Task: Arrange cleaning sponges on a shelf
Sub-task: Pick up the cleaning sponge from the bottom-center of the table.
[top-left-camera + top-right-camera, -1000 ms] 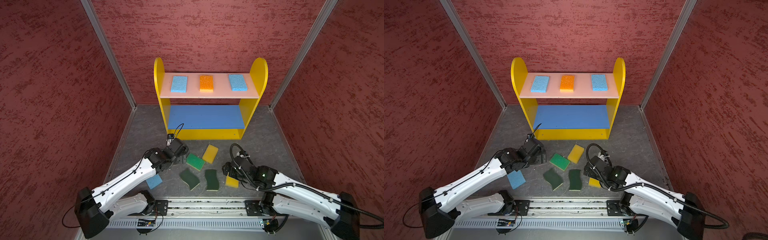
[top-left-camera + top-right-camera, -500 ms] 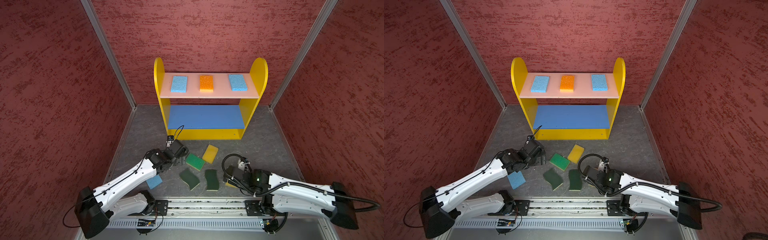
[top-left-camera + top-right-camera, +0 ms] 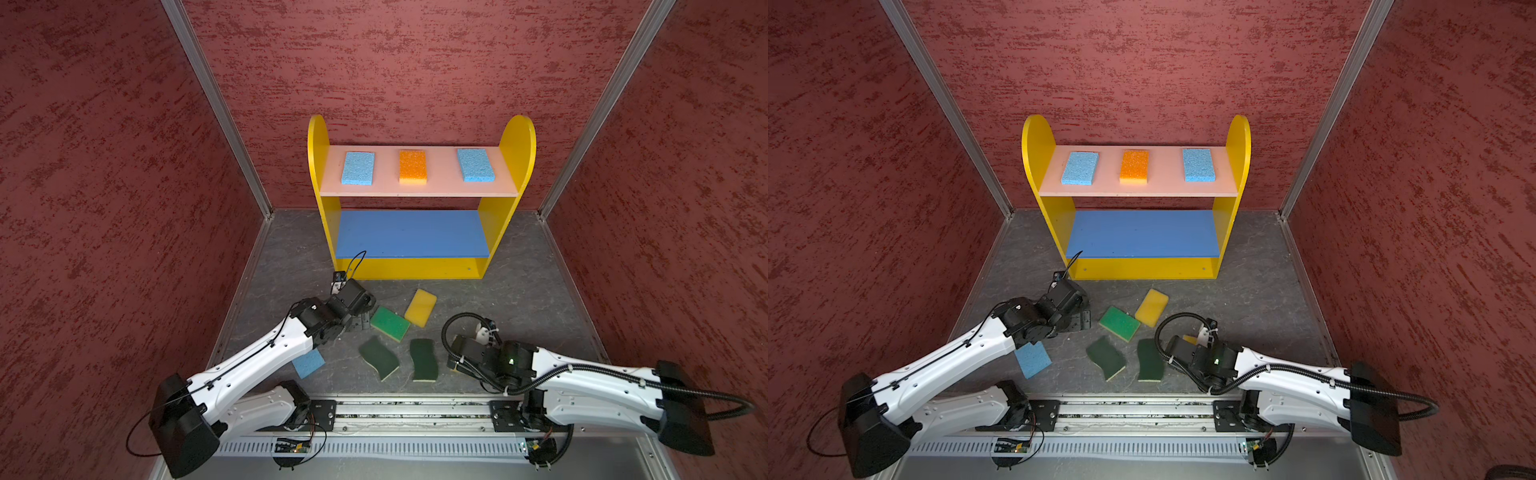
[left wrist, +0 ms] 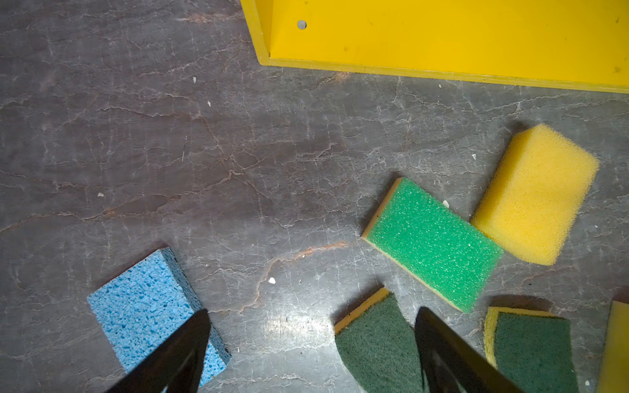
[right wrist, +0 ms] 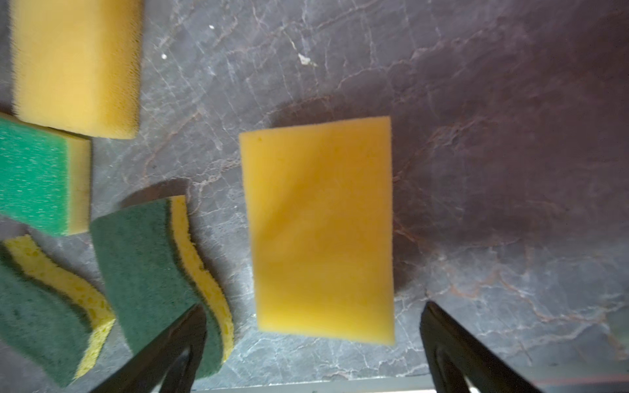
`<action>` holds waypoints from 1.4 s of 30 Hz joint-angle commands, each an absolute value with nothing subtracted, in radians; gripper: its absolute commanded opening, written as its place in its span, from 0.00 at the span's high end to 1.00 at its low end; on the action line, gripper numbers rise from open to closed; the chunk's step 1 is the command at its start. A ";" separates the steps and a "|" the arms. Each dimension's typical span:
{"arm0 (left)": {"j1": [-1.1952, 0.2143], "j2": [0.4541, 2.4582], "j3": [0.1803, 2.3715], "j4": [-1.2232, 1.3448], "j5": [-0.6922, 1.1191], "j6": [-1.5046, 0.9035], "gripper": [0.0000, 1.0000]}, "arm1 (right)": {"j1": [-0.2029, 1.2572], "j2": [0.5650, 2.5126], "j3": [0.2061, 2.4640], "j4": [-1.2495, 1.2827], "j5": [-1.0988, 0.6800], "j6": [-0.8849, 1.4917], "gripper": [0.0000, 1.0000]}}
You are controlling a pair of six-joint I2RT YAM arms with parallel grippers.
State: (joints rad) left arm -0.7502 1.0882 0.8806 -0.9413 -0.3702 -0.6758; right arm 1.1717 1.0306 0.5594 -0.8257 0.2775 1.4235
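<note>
The shelf (image 3: 415, 192) stands at the back; its pink top board holds two light blue sponges (image 3: 357, 168) (image 3: 475, 165) and an orange one (image 3: 413, 166). On the floor lie a bright green sponge (image 3: 390, 323), a yellow one (image 3: 420, 307), two dark green wavy ones (image 3: 379, 357) (image 3: 424, 359) and a light blue one (image 3: 308, 362). My left gripper (image 4: 311, 313) is open over bare floor between the light blue sponge (image 4: 143, 306) and a wavy one (image 4: 377, 340). My right gripper (image 5: 313, 306) is open, low over a second yellow sponge (image 5: 320, 228).
Red textured walls close in the left, back and right sides. A metal rail (image 3: 415, 411) carrying both arm bases runs along the front edge. The shelf's blue middle board (image 3: 411, 235) has nothing on it.
My right arm has drawn back toward the front rail and now sits over the second yellow sponge. The left arm has barely shifted. No sponge has moved.
</note>
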 commanded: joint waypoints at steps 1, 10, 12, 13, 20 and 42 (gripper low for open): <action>-0.740 1.078 0.884 -0.933 -0.367 -0.664 0.06 | 1.182 1.040 0.552 -0.796 0.277 1.404 0.01; -0.733 1.101 0.893 -0.922 -0.356 -0.662 0.06 | 1.181 1.099 0.545 -0.744 0.277 1.369 0.01; -0.732 1.105 0.897 -0.922 -0.356 -0.660 0.06 | 1.180 1.121 0.542 -0.739 0.266 1.374 0.01; -0.732 1.106 0.900 -0.922 -0.356 -0.658 0.06 | 1.181 1.130 0.539 -0.739 0.264 1.384 0.01; -0.727 1.118 0.908 -0.914 -0.355 -0.650 0.06 | 1.180 1.134 0.517 -0.726 0.278 1.395 0.02; -0.719 1.139 0.897 -0.901 -0.342 -0.651 0.06 | 1.109 1.181 0.486 -0.696 0.272 1.355 0.11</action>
State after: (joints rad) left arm -0.7269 1.1278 0.8875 -0.9184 -0.3439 -0.6575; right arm 1.1263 1.1828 0.5163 -0.7013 0.2653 1.3308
